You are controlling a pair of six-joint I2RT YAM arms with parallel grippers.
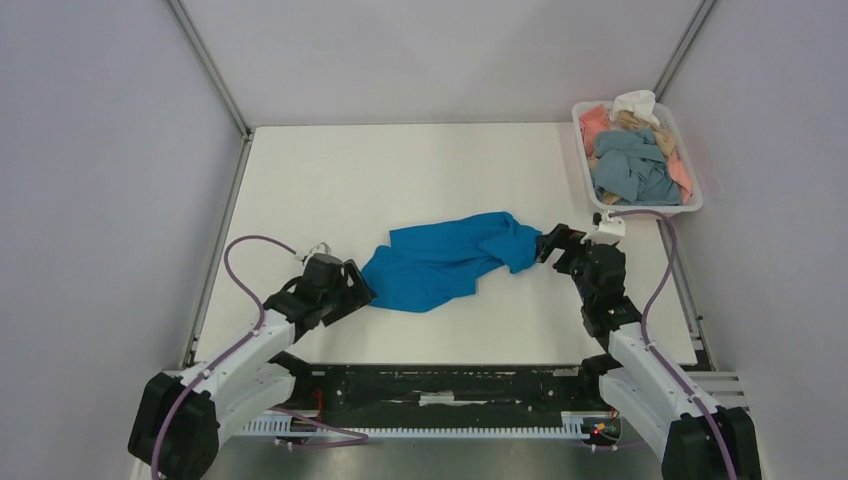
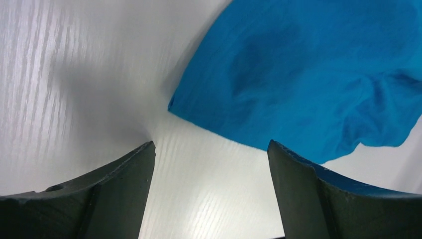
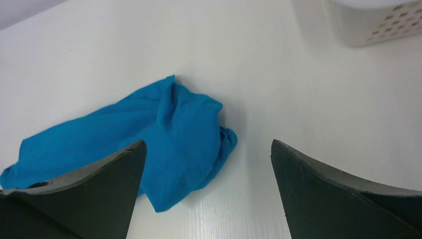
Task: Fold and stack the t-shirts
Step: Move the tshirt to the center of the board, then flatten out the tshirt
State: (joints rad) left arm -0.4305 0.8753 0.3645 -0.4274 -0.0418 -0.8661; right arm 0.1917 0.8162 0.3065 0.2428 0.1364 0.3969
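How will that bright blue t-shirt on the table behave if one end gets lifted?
Probably floppy: the bright blue t-shirt lies bunched in soft wrinkles, so it would likely sag. Pushed across the smooth white table, it would likely crumple rather than slide whole.

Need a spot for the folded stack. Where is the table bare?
Bare: the far half of the table, between back wall, blue t-shirt and tray. Crowded: the shirt's ends, by the left gripper and right gripper.

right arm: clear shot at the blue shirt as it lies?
Probably yes: the right gripper is open at the right end of the blue shirt, nothing between them; the tray sits farther back.
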